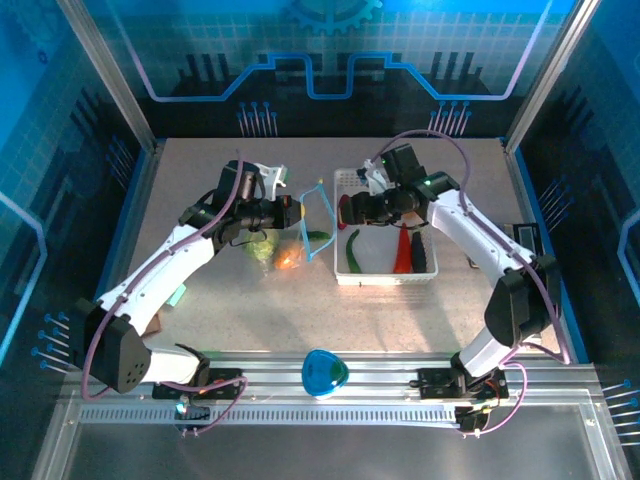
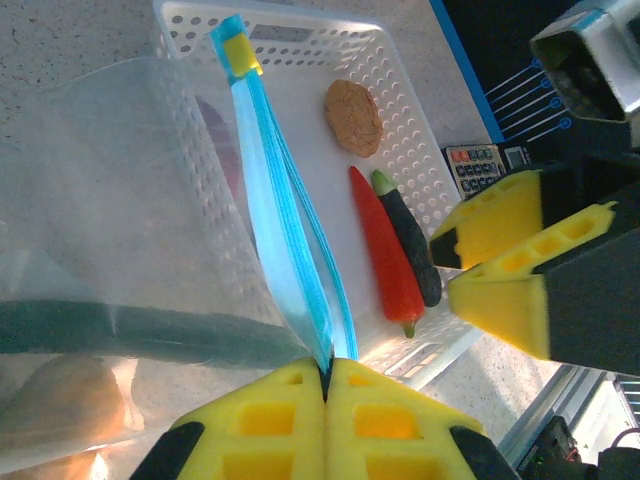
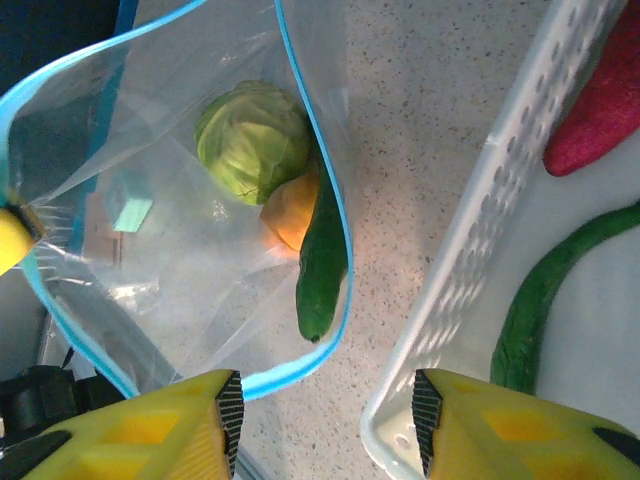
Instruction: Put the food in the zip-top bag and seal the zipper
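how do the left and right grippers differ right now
The left gripper is shut, pinching the blue zipper of the bag; the right gripper is open and holds nothing. The left gripper grips the bag at its mouth edge, while the right gripper hangs over the table between bag and basket. Both have yellow fingers.

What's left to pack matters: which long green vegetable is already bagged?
The cucumber beside the orange piece inside the zip-top bag; the others lie in the basket.

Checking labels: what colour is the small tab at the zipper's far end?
Yellow tab, clearest in the left wrist view.
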Controlling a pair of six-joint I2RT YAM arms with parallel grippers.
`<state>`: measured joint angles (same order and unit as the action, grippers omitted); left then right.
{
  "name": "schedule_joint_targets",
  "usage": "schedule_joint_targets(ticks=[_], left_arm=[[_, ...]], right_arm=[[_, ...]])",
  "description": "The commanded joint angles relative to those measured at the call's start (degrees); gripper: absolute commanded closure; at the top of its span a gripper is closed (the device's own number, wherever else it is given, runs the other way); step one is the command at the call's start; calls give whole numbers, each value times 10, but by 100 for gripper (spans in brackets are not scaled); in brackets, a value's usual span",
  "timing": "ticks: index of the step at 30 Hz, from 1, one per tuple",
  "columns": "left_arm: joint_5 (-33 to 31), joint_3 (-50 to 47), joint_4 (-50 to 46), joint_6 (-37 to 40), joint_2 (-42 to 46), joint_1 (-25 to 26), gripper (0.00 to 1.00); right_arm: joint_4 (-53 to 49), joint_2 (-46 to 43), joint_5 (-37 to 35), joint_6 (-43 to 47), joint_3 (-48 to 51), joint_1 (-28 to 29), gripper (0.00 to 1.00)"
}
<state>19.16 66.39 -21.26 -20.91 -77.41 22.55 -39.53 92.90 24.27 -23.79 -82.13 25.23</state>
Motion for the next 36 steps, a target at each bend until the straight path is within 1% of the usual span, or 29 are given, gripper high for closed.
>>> schedule_joint_targets(ticks=[1, 3, 5, 8, 15, 16, 19, 21, 23, 36], left_arm=[[-2, 19, -14, 0, -4, -4, 100], [-8, 22, -25, 6, -3, -4, 100], [-15, 18, -31, 11, 0, -4, 100], [-20, 14, -37, 15, 4, -5, 100], [-19, 18, -44, 21, 4, -6, 96], [-18, 20, -46, 20, 2, -6, 94], [-17, 18, -43, 20, -1, -7, 90], [-17, 17, -42, 21, -2, -7, 89], [-18, 13, -41, 22, -2, -7, 89], [-14, 3, -38, 28, -6, -17, 89]], right_arm=[[24, 4, -58, -1, 1, 10, 49], [-4, 3, -169, 22, -6, 7, 45], [-33, 12, -211, 37, -15, -3, 41], [-58, 25, -213, 46, -16, -11, 38], [-58, 42, -201, 34, 42, -11, 35], [-61, 47, -209, 31, 45, -11, 35], [-93, 59, -281, 13, 46, -11, 35], [-105, 66, -327, 2, 54, -11, 35], [-115, 74, -351, -4, 61, -13, 35], [-112, 86, -362, -21, 110, -32, 35]])
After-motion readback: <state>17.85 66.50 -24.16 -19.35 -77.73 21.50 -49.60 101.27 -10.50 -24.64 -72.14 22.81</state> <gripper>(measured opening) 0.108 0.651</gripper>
